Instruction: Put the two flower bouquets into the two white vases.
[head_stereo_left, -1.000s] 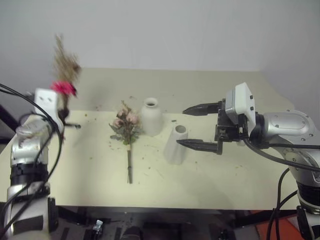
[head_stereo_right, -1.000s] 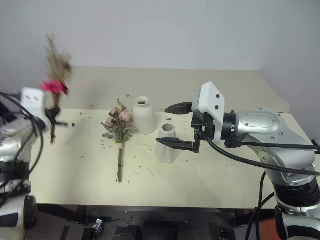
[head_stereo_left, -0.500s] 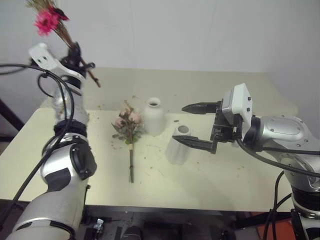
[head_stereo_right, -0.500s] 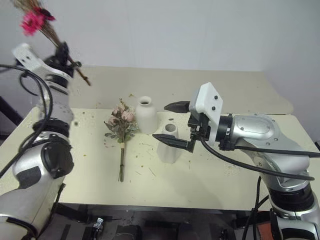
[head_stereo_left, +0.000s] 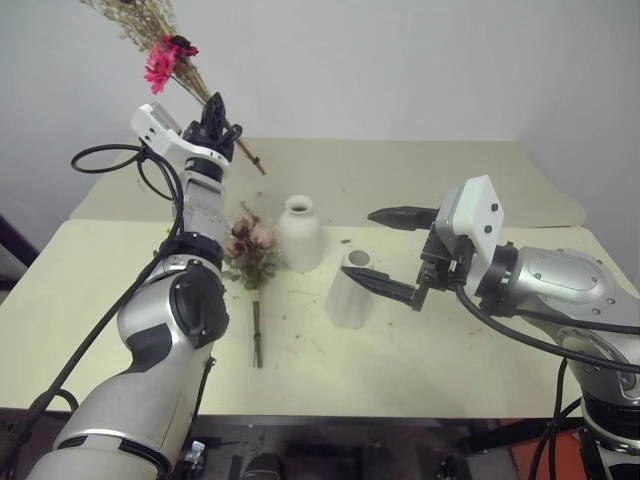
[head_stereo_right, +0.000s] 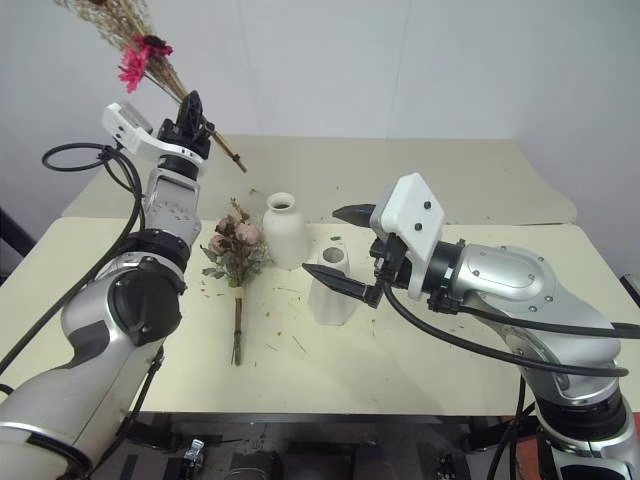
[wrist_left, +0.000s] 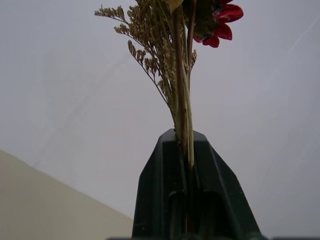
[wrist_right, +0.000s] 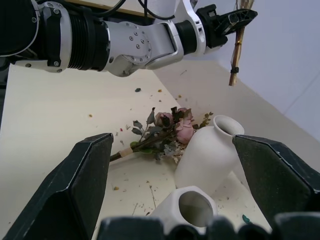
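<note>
Clamping the dried sprig bunch (head_stereo_left: 165, 55) by its thin stems, left gripper (head_stereo_left: 214, 113) is raised above the table's (head_stereo_left: 480, 340) far left, magenta daisies up. Right gripper (head_stereo_left: 385, 250) gapes wide, empty, lower finger above the matte cone vase (head_stereo_left: 350, 290). Rounded bottle vase (head_stereo_left: 299, 235) stands behind it. Pink rose bunch (head_stereo_left: 253, 262) lies flat beside the bottle vase, stem toward the near edge.

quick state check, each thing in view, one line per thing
left gripper: shut on the dried bouquet, raised above the table
dried bouquet: held by its stems, tilted, flowers up
rose bouquet: lying flat on the table
bottle vase: upright, empty
cone vase: upright, empty
right gripper: open, fingers above the cone vase
</note>
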